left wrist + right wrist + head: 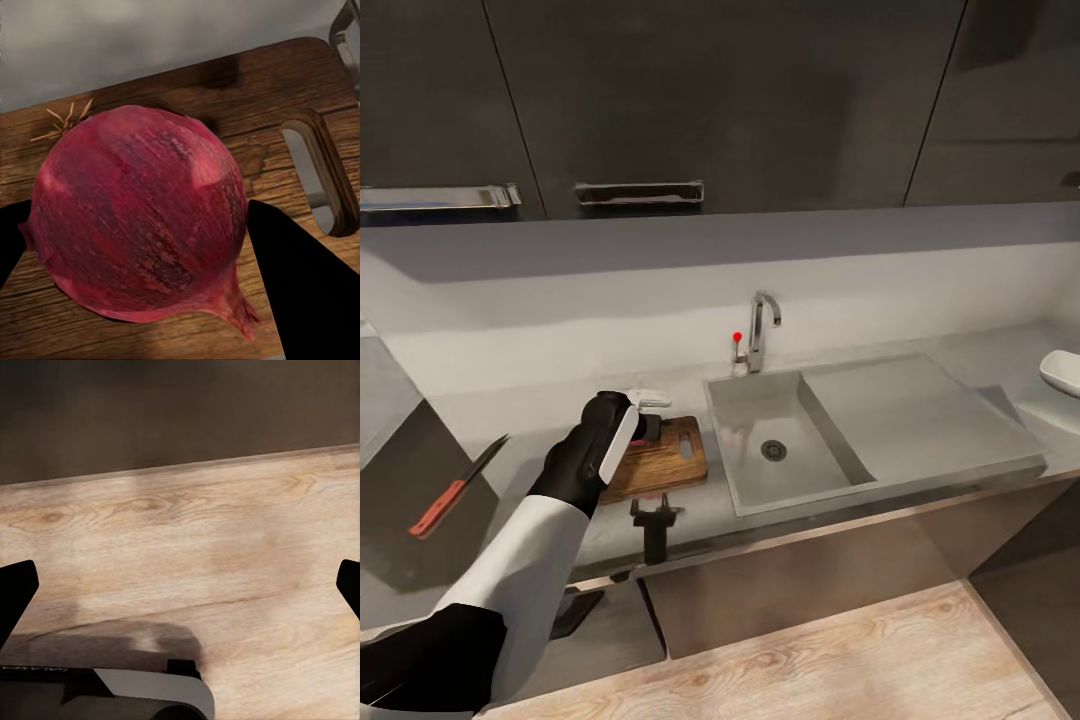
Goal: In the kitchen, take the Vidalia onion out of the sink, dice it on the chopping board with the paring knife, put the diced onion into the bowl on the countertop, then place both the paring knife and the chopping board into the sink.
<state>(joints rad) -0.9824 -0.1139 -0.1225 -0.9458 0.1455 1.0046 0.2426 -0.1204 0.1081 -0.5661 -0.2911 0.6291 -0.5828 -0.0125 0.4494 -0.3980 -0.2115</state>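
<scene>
left fingers (300, 292) pinching onion (139, 217) on chopping board (292, 90) | right fingers (15, 592) spread, idle | round, could roll off once released

A small black upright object (654, 528) stands at the front edge of the countertop (920, 355), about in the middle of its length; what it is I cannot tell. Farther back on the same surface lies a small white thing (651, 399), partly hidden and too small to name. At the left end a dark glossy panel (405, 470) is set into the top. On the wall above hang dark cabinets (740, 90) with two chrome handles (639, 192) along their lower edge. Below is a light wooden floor (840, 660), with a soft shadow (127, 639) on its planks.
</scene>
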